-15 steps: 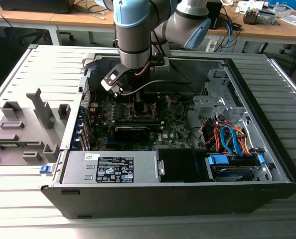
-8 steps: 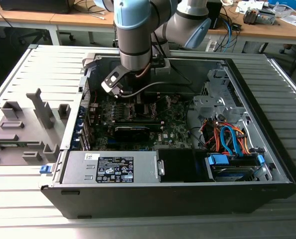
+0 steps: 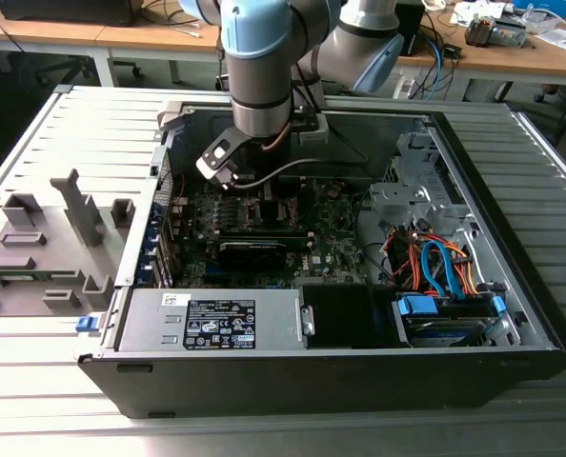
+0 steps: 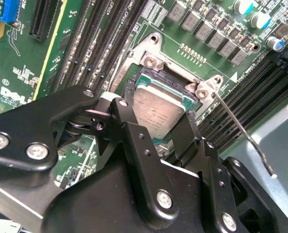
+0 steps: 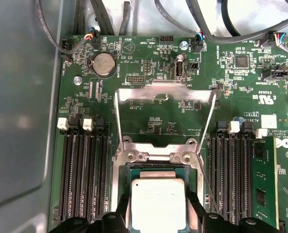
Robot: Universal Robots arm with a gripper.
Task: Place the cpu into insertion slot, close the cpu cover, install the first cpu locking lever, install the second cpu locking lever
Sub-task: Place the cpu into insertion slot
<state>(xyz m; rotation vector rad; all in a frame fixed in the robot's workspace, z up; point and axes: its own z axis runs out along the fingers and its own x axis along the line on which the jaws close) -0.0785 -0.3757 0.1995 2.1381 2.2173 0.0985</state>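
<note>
The cpu (image 5: 157, 204), a small square chip with a silver-grey top, sits between my gripper's (image 5: 158, 216) two black fingers (image 5: 198, 213), low over the insertion slot (image 5: 134, 156). In the second wrist view the fingers (image 4: 129, 116) press against opposite edges of the cpu (image 4: 158, 112), inside the slot's silver rim (image 4: 149, 59). The cpu cover (image 5: 166, 87) is swung open, away from the slot. One thin wire locking lever (image 4: 241, 128) sticks out free beside the slot. In the exterior view my gripper (image 3: 252, 186) reaches down into the open computer case (image 3: 493, 276).
Long black memory slots (image 5: 83, 179) flank the insertion slot on both sides. A black graphics card (image 3: 252, 249), a silver power supply (image 3: 216, 319) and a drive bay with orange and blue cables (image 3: 435, 267) fill the case. A grey fixture (image 3: 45, 248) lies at the exterior view's left.
</note>
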